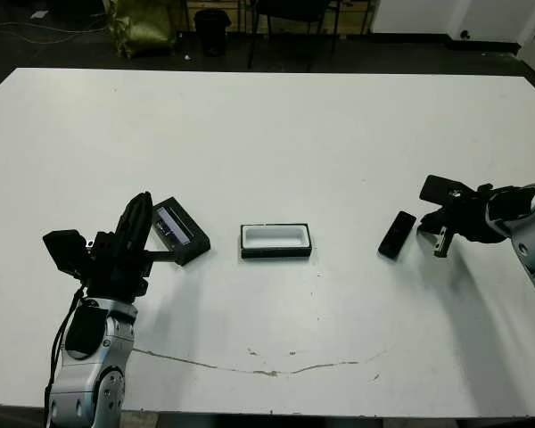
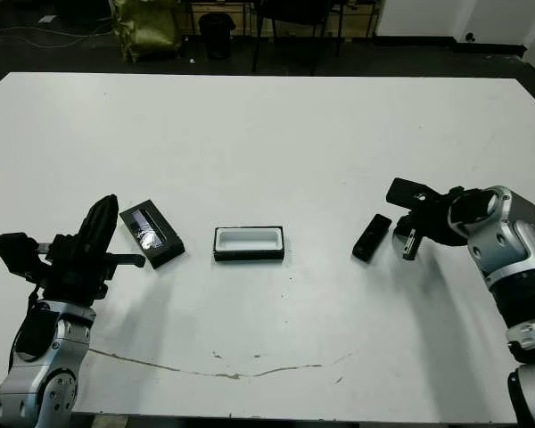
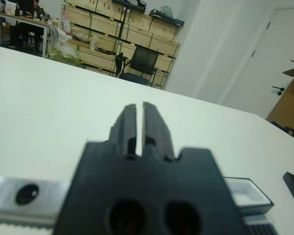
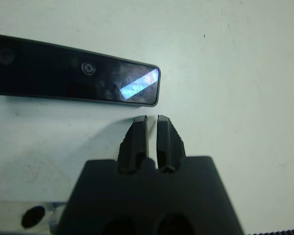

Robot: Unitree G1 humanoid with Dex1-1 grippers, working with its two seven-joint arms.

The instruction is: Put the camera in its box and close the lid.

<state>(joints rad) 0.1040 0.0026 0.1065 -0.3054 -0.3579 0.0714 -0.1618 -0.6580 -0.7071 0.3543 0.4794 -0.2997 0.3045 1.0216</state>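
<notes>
Pick-up step pending: camera [image 1: 397, 234] is lying on the worktop's right side, box [image 1: 275, 241] open mid-worktop. Right gripper [image 4: 152, 128] is hovering beside it, jaws closed, empty; they need opening.

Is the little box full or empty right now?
Empty. The box shows only its bare white lining, the camera lies on the table off to its right, and the lid sits apart on its left.
</notes>
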